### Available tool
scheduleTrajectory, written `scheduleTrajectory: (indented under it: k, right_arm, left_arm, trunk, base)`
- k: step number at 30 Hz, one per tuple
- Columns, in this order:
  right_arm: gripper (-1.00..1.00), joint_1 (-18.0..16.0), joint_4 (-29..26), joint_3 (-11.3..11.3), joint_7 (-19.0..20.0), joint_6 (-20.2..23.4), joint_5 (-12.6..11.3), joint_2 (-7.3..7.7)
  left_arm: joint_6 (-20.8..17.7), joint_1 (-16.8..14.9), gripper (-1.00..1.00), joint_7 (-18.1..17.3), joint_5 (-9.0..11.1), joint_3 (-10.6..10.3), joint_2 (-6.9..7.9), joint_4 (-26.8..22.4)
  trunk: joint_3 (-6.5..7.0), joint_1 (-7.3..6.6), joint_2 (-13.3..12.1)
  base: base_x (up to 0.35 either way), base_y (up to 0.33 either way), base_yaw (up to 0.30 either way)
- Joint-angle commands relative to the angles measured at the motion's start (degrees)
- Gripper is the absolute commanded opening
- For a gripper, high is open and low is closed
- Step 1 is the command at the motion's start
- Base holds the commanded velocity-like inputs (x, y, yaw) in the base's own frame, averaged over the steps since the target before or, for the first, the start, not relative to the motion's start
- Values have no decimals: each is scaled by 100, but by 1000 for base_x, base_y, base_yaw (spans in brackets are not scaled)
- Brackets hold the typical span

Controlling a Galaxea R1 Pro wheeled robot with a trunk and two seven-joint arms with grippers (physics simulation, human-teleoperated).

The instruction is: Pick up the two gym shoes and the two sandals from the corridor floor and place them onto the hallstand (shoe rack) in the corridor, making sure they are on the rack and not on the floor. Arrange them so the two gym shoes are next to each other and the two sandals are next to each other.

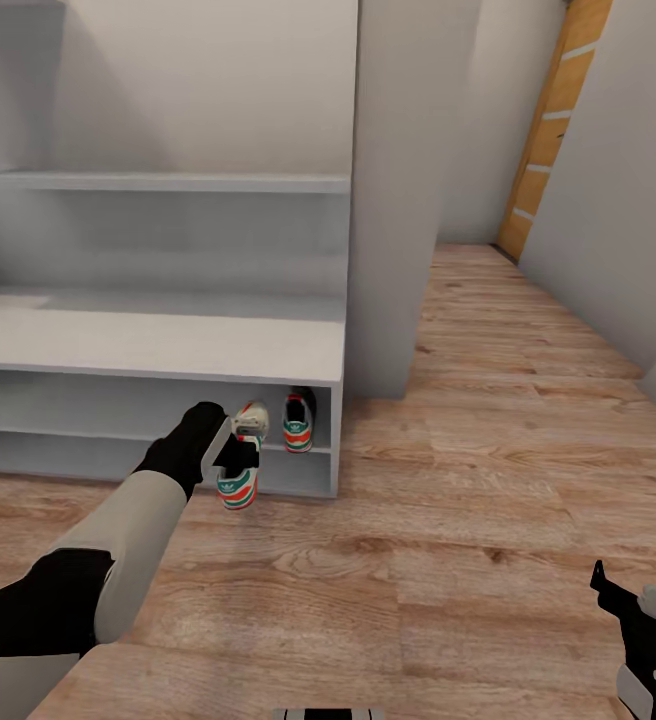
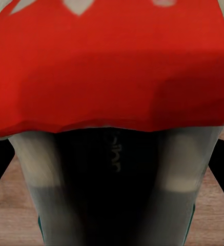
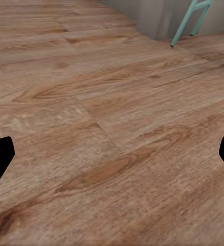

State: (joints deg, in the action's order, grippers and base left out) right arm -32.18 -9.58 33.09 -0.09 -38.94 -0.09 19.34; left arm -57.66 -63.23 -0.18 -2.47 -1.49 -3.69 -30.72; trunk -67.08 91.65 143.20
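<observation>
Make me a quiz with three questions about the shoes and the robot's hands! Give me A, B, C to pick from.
1. Where is the shoe that nobody holds?
A. on the rack's low shelf
B. on the top board
C. by the door

2. How many sneakers show in the head view?
A. one
B. two
C. four

3. What is the left tool doing?
A. hanging open over bare floor
B. holding a sneaker
C. resting on the top board

Answers:
1 A: it sits inside the low shelf, near the rack's right end.
2 B: one is on the shelf and one is in the left tool.
3 B: the tool is shut on the sneaker in front of the low shelf; the left wrist view shows its red tongue up close. The right tool holds nothing, with its fingers apart over the floor.
</observation>
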Motion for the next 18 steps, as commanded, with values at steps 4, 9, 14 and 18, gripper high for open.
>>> scheduleTrajectory:
  k: [4, 9, 14, 18]
  right_arm:
    - [100, 1, 0, -1, 0, 0, 0, 0]
    - [100, 0, 0, 0, 0, 0, 0, 0]
    - [100, 1, 0, -2, 0, 0, 0, 0]
    - [100, 1, 0, -2, 0, 0, 0, 0]
  left_arm:
    - [0, 0, -100, 1, -7, 0, 0, -1]
    - [0, -2, -100, 2, -8, -1, 0, -2]
    - [0, 1, -100, 1, -8, -1, 0, -4]
    - [0, 3, -100, 1, -8, -1, 0, -8]
  trunk:
    - [-44, 7, 6]
    - [-88, 12, 9]
    - [-88, 12, 9]
    - [-88, 12, 9]
  base:
    - [0, 0, 0]
    - [0, 0, 0]
    - [0, 0, 0]
    - [0, 0, 0]
